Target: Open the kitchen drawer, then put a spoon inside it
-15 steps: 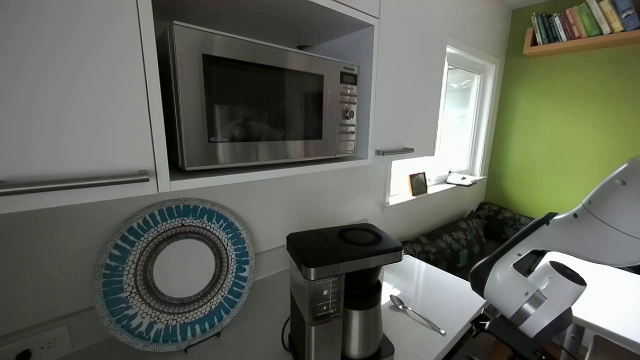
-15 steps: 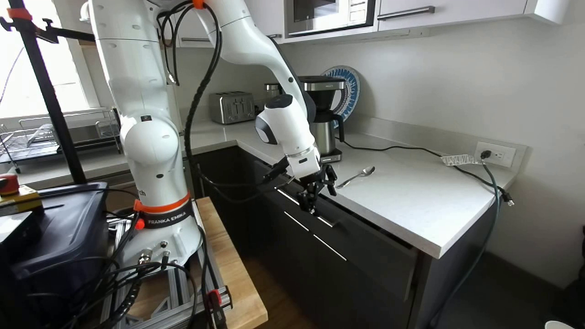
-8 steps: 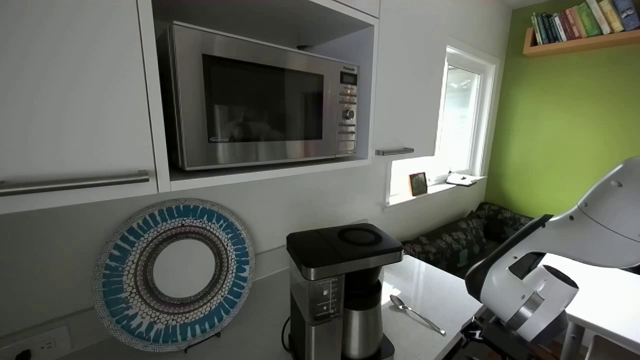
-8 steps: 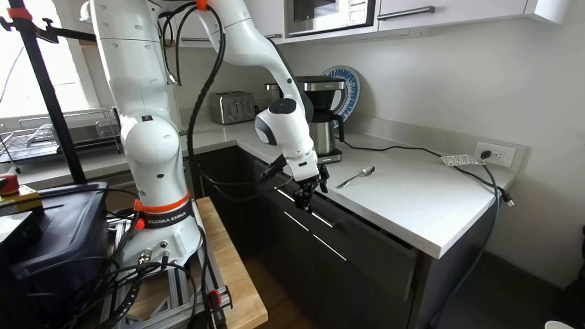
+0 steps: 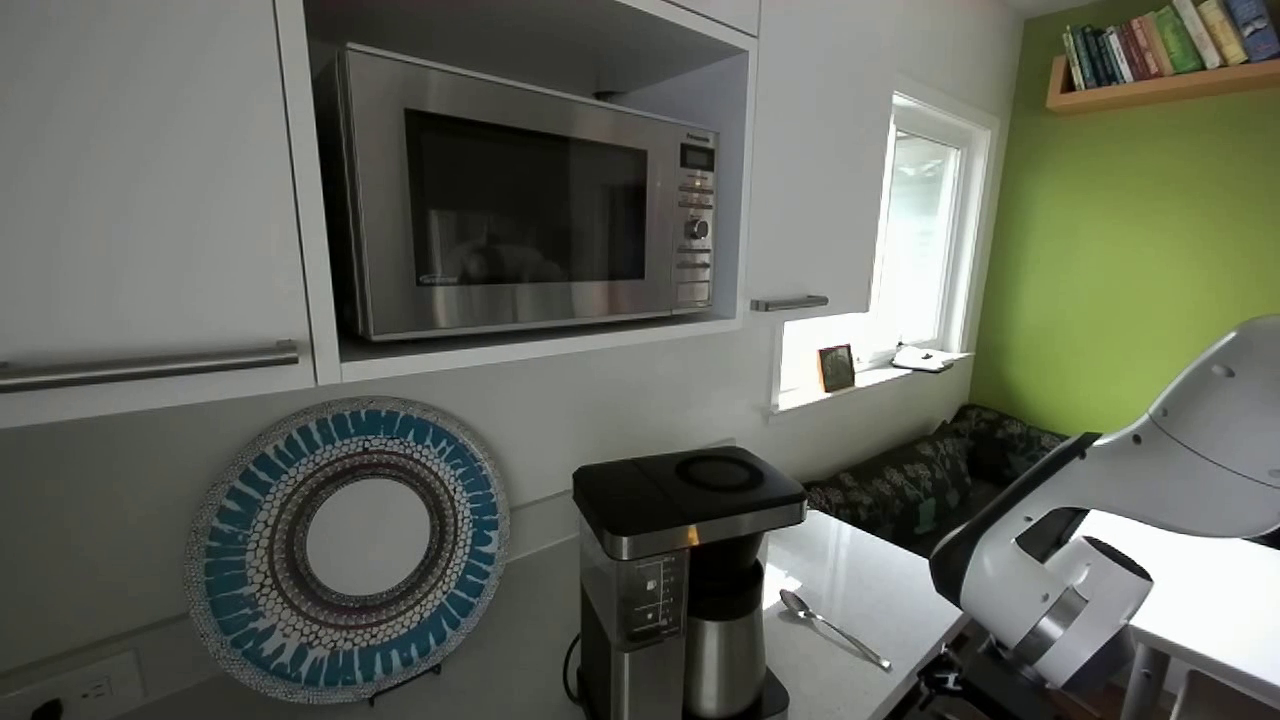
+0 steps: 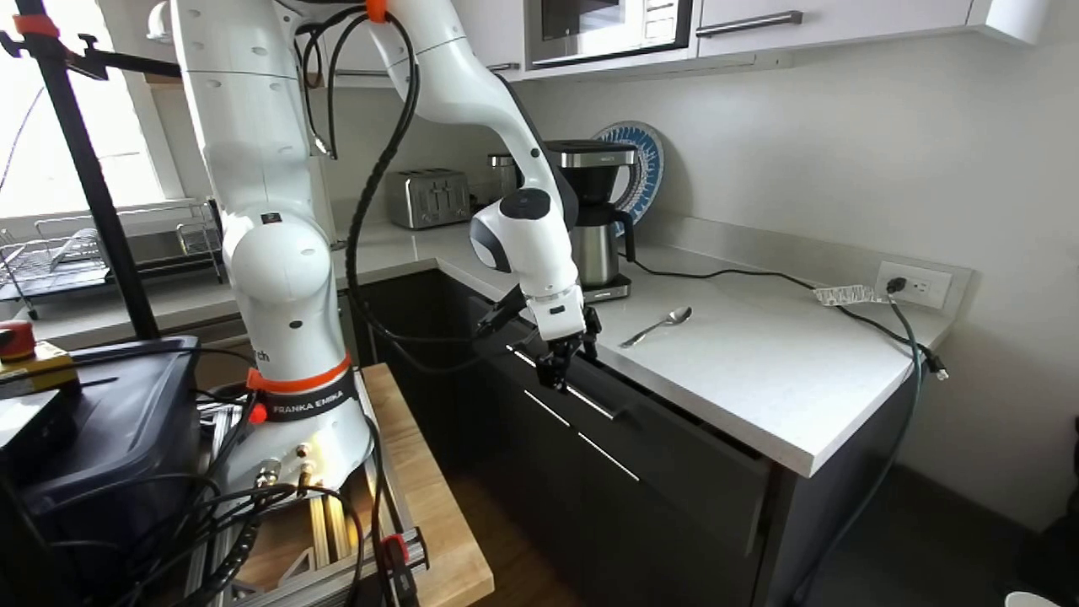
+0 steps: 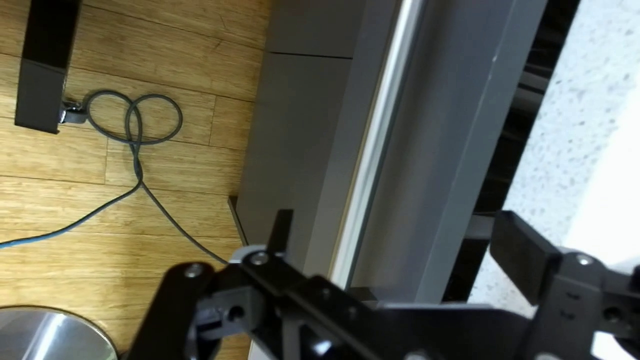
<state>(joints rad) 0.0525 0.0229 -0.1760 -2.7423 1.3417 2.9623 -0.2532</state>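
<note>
In the wrist view, the inside of the dark-grey, flat-fronted drawer [image 7: 425,165], ajar, is too dim to read, and I cannot tell whether my black two-fingered gripper [image 7: 394,222], spread wide, touches its long silver bar handle [image 7: 374,145]. My white jointed robot arm [image 5: 1170,475], cropped by the right edge in an exterior view, bends down beside the white speckled countertop [image 6: 784,371], where the slender silvery metal spoon [image 6: 662,323] lies.

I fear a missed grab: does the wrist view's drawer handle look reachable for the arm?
Probably yes: the handle shows between the open fingers, with nothing visibly in the way; depth is unclear.
</note>
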